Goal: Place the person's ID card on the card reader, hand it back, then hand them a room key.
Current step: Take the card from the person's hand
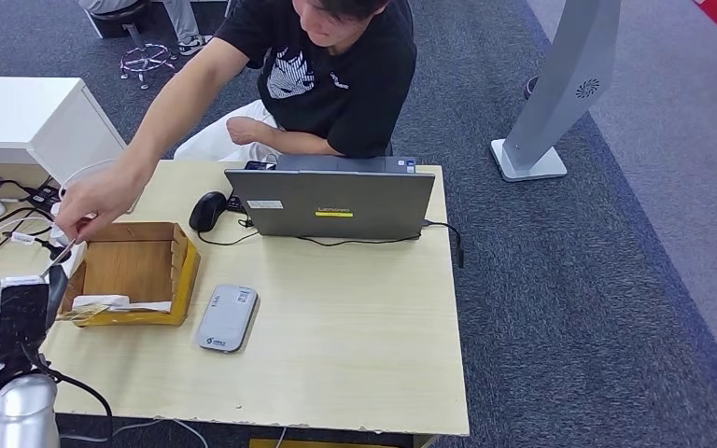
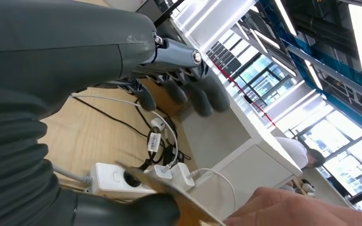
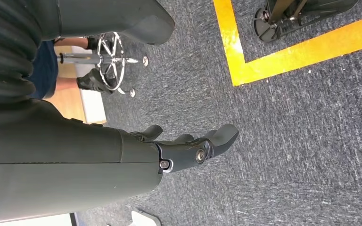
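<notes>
A person across the table holds the ID card [image 1: 61,255] by its far end and reaches it down to my left hand [image 1: 21,313], raised at the table's left edge. In the left wrist view the card [image 2: 181,200] lies edge-on against my thumb [image 2: 132,212], with the person's fingers [image 2: 301,209] on its other end. My own fingers [image 2: 188,94] are spread well away from it and grip nothing. The grey card reader [image 1: 227,317] lies flat on the table beside a cardboard box [image 1: 135,271]. My right hand [image 3: 188,146] hangs over the carpet, fingers loosely out, holding nothing.
A white card [image 1: 101,301] lies in the box's near corner. A grey laptop [image 1: 331,201] and a black mouse [image 1: 207,210] sit at the table's far side. A power strip [image 2: 122,179] with cables lies left of the table. A grey stand [image 1: 560,84] rises at the right.
</notes>
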Motion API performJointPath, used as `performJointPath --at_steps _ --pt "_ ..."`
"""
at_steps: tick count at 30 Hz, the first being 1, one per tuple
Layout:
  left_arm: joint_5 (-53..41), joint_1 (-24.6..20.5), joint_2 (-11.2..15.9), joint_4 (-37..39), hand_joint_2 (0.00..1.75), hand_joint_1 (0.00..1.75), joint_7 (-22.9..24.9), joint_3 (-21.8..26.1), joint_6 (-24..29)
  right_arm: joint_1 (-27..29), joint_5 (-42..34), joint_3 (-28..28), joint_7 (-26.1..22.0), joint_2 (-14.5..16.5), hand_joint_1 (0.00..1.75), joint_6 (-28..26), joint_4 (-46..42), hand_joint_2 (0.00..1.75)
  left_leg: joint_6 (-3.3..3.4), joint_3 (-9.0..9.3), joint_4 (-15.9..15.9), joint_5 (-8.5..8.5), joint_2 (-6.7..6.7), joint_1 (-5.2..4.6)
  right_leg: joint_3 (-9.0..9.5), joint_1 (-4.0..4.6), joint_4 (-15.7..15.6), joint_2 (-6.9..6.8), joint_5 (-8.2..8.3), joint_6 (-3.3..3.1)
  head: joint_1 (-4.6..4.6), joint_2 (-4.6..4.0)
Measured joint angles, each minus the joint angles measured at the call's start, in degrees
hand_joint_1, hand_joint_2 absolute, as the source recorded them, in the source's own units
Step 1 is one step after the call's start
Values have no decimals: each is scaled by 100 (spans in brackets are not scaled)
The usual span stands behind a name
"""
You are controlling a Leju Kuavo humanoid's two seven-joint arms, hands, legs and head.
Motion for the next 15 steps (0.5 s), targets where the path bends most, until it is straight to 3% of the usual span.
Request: performJointPath --at_steps 15 --pt "-86 126 1 -14 175 175 -14 -204 -67 0 120 16 -44 -3 0 22 0 175 0 -1 0 0 1 0 -1 0 0 1 0 0 0 0"
